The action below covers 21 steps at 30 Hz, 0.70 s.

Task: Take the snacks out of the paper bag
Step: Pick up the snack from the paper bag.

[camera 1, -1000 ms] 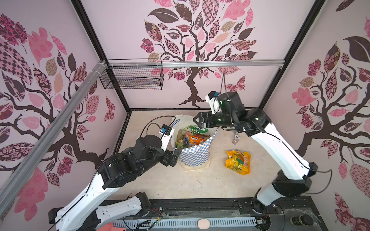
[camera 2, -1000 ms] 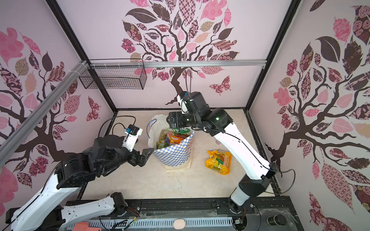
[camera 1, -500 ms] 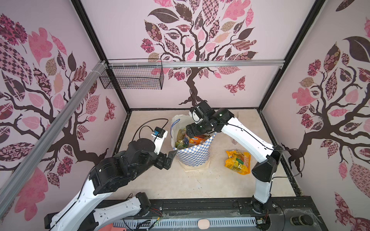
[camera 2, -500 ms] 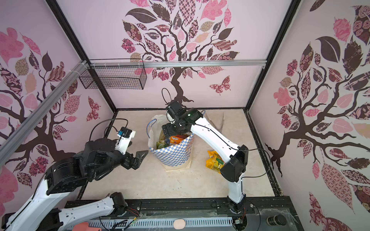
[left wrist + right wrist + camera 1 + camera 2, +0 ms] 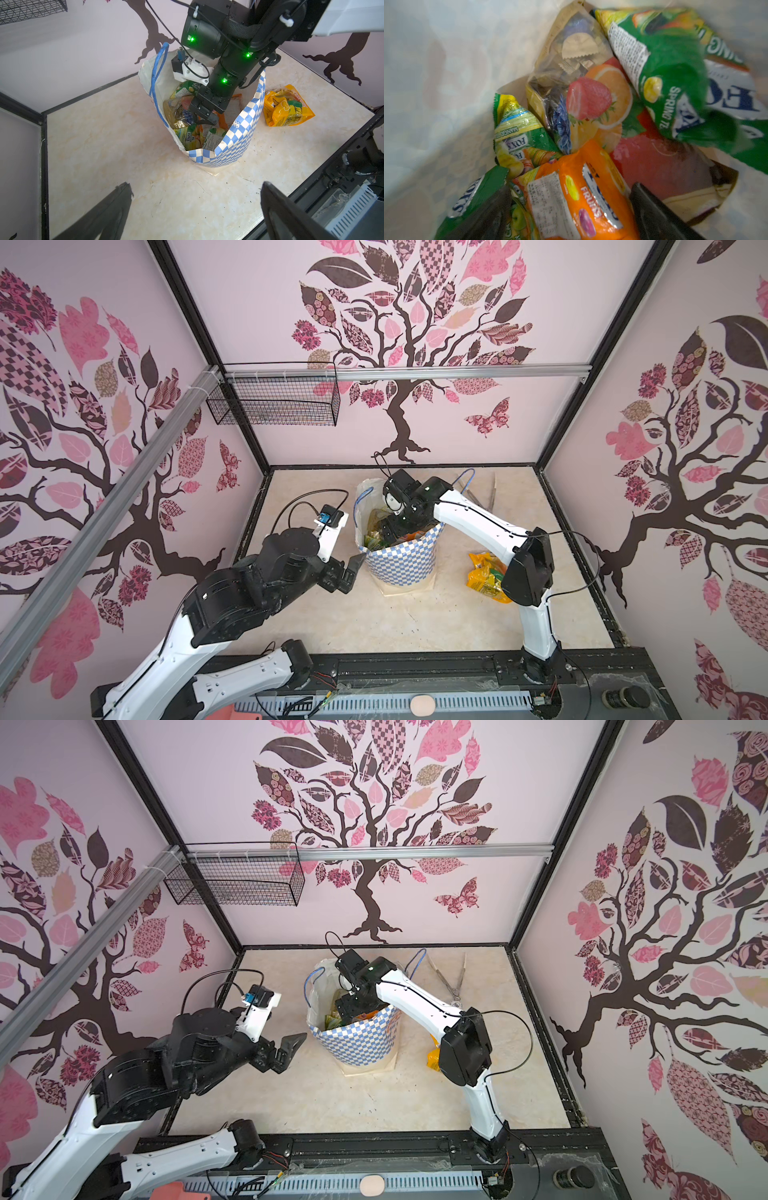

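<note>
Right claw [image 5: 204,119]: dipped into the mouth of the paper bag [image 5: 234,145] with its jaws wide apart. It's clamped on nothing yet, as far as I can see.
Snacks [image 5: 591,108]: heaped loose right under that claw. They're all crinkly plastic, so there's no neat flat face to grab.
Orange packet [image 5: 577,197]: on top of the heap, right between the two open fingers [image 5: 654,212]. My guess is that's the pick, since nothing pins it down.
Green packet [image 5: 675,83]: just ahead of the right claw, leaning toward the bag wall and partly over a red one.
Left claw [image 5: 289,1048]: also spread open and holding nothing, parked high just beside the bag's checkered side. I can't tell if a tip brushes the paper. It's probably there to steady the bag when the other arm pulls.
Bag stance: upright on the table [image 5: 374,626], mouth gaping, which lets the right claw go straight down.
Yellow packet [image 5: 484,576]: already out, lying on the table on the far side of the bag from the left claw.
Progress: early days I reckon, most are inside.
Risk: the bag is light. Pinch two packets or snag the blue cord handle [image 5: 155,72] and it could tip.
</note>
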Motion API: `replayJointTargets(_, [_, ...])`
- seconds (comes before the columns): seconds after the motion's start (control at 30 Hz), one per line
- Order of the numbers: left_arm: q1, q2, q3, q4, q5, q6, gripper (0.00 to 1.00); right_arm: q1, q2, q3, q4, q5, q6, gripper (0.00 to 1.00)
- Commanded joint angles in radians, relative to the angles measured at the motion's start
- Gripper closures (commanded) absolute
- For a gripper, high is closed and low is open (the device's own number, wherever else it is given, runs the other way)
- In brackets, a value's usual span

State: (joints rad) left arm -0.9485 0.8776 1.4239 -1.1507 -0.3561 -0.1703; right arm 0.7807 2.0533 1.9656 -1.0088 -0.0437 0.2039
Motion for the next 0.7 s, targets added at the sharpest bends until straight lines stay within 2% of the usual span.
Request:
replayJointTargets(0.0, [0.004, -0.006, -0.015, 0.022, 0.004, 0.016, 0.02, 0.003, 0.036, -0.061, 0.041, 0.001, -0.004, 0.06])
replayJointTargets(0.2, [0.004, 0.000, -0.022, 0.035, 0.018, 0.004, 0.01, 0.004, 0.040, -0.158, 0.112, 0.066, 0.005, 0.04])
replayJointTargets(0.4, [0.004, 0.002, -0.028, 0.053, 0.028, -0.011, 0.01, 0.004, 0.084, -0.212, 0.162, 0.035, 0.005, 0.06])
replayJointTargets(0.5, [0.004, 0.000, -0.036, 0.074, 0.046, -0.020, 0.01, 0.004, 0.097, -0.238, 0.181, 0.011, 0.010, 0.13])
replayJointTargets(0.67, [0.004, -0.003, -0.040, 0.086, 0.055, -0.028, 0.01, 0.003, 0.072, -0.253, 0.186, 0.001, 0.021, 0.34])
